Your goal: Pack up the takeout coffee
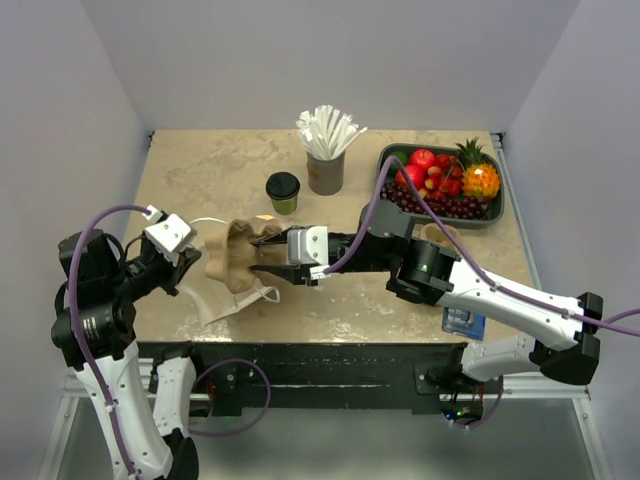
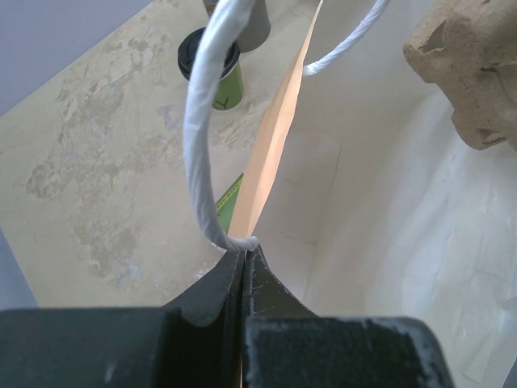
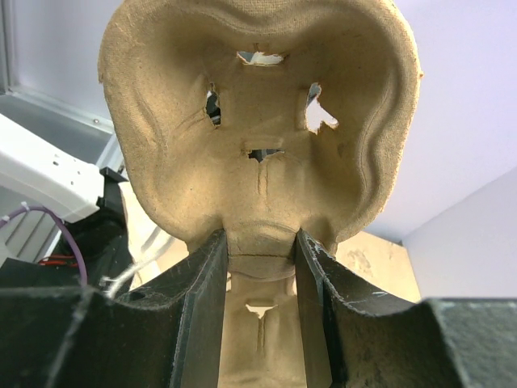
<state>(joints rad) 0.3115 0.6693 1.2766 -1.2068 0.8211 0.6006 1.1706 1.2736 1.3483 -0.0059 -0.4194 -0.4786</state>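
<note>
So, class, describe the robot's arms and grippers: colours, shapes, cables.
The left arm and right arm have white shells with black joints; a purple cable loops along each. The left gripper and right gripper each have two black tapered fingers behind a white wrist block.

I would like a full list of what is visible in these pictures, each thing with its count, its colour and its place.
takeout coffee: 1, green cup with black lid, standing mid-table towards the back.
cup of straws: 1, grey, holding white straws, right of the coffee.
fruit tray: 1, dark, back right corner, holding red, purple and orange fruit.
paper bag: 1, tan outside, white inside, white handles, front left, mouth open.
cup carrier: 1, brown pulp, by the bag's mouth.
blue flat item: 1, front edge, under the right arm; not identifiable.
table: 1, beige, marbled.
left gripper: 1, black, shut on the paper bag's rim.
right gripper: 1, black, shut on the cup carrier.
</note>
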